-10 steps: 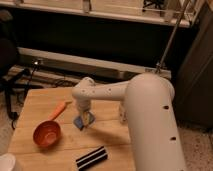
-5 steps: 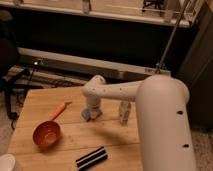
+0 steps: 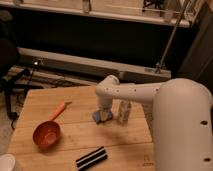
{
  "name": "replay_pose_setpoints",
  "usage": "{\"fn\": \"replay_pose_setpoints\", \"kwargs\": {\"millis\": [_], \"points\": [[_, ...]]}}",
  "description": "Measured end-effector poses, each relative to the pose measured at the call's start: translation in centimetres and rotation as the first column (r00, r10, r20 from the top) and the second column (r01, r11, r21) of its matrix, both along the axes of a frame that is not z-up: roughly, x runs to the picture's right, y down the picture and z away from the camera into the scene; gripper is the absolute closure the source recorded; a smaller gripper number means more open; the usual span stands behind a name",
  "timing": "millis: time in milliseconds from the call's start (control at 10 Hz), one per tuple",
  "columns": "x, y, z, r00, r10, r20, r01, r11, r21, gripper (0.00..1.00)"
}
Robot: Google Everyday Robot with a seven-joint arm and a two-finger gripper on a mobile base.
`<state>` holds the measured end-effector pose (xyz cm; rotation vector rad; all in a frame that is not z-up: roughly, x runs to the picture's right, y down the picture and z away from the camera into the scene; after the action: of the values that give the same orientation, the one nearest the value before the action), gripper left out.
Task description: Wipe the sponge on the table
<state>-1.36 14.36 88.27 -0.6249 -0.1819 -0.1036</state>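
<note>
The fingers [image 3: 104, 112] point straight down and are closed on the sponge [image 3: 97, 118], which sits between them. The gripper [image 3: 103, 116] is low over the middle of the table [image 3: 75, 137], and the sponge touches the wood under it. The sponge is blue, and a bit of yellow shows on the side next to the fingers. The white arm [image 3: 131, 93] comes in from the right and bends down to the gripper. Just beside the gripper, on its right in the picture, stands a small clear bottle [image 3: 124, 111]. It is upright. Well away to the left lies an orange-red bowl [image 3: 46, 135] and, behind it, an orange carrot that points up toward the far side of the table. Near the front edge lies a black-and-white striped block [image 3: 91, 158], set apart from the sponge and the bowl.
</note>
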Motion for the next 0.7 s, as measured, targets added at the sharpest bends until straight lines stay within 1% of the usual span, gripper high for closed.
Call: {"fn": "replay_pose_setpoints", "kwargs": {"millis": [200,400,700], "points": [[1.6,1.4,-0.7,0.999,0.050,-0.021,-0.051,0.9982,-0.031,0.69],[2.9,3.1,-1.4,0.996,0.083,-0.037,-0.085,0.9945,-0.061,0.69],[3.1,5.1,-2.9,0.995,0.096,-0.034,-0.098,0.9910,-0.091,0.69]]}}
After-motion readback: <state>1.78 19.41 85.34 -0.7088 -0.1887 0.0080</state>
